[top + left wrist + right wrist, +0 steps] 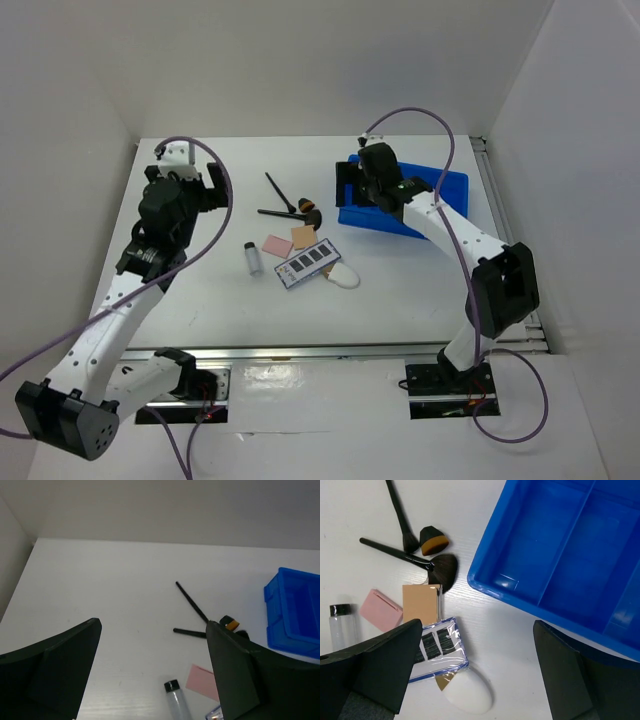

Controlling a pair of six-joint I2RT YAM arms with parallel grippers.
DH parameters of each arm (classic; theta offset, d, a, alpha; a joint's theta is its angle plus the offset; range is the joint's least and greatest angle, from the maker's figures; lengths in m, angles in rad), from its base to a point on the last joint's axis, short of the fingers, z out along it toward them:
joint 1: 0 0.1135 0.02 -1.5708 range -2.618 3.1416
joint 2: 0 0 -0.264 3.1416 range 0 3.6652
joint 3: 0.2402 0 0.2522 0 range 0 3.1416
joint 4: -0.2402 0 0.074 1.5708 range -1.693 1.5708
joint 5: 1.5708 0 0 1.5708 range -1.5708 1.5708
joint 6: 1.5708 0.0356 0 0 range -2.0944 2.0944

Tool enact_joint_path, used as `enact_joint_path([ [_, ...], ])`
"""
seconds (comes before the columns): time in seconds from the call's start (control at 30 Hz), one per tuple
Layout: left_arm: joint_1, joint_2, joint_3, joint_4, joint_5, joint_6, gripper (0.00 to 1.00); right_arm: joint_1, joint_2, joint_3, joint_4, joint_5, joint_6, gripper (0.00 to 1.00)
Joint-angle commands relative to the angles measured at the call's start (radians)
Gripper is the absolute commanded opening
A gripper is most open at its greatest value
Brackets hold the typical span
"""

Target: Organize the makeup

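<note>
Both grippers gape empty: left gripper near two thin black-handled brushes, right gripper over the edge of the blue compartmented plastic tray.

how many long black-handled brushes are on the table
2. One thin black-handled brush runs diagonally; the fan-tipped black brush lies crosswise below it, heads meeting beside the blue plastic tray. None seems hidden.

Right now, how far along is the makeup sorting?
Done: nothing; the visible compartments of the blue tray hold nothing. In hand: nothing; the left gripper and right gripper are both open, the right one above the tray's edge. Left: brushes, palette, sponge, pink pad, tan pad and vial all lie on the table.
</note>
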Motion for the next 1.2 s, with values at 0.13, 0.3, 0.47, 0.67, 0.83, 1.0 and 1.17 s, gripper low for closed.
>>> enact_joint_path([
  [0.13,0.048,0.106,0.069,-0.248,-0.284,-0.320,1.00,0.018,0.069,0.125,-0.045,0.033,0.009,0.99],
  [0.3,0.049,0.212,0.115,-0.316,-0.165,-0.302,1.00,0.018,0.167,0.250,-0.156,0.027,-0.029,0.99],
  [0.47,0.009,0.272,0.144,-0.358,-0.220,-0.259,1.00,0.027,0.252,0.363,-0.136,-0.270,-0.100,0.99],
  [0.67,-0.004,0.261,0.167,-0.468,-0.135,-0.310,1.00,0.115,0.471,0.613,-0.168,-0.148,-0.032,0.99],
  [0.83,-0.004,0.250,0.176,-0.519,-0.056,-0.323,1.00,0.126,0.707,0.953,-0.335,-0.116,-0.071,0.99],
  [1.0,-0.013,0.240,0.198,-0.571,-0.078,-0.334,1.00,0.089,0.818,1.083,-0.390,-0.160,0.012,0.99],
  [1.17,-0.013,0.209,0.163,-0.548,-0.026,-0.308,1.00,0.089,0.818,1.017,-0.348,-0.160,0.055,0.98],
])
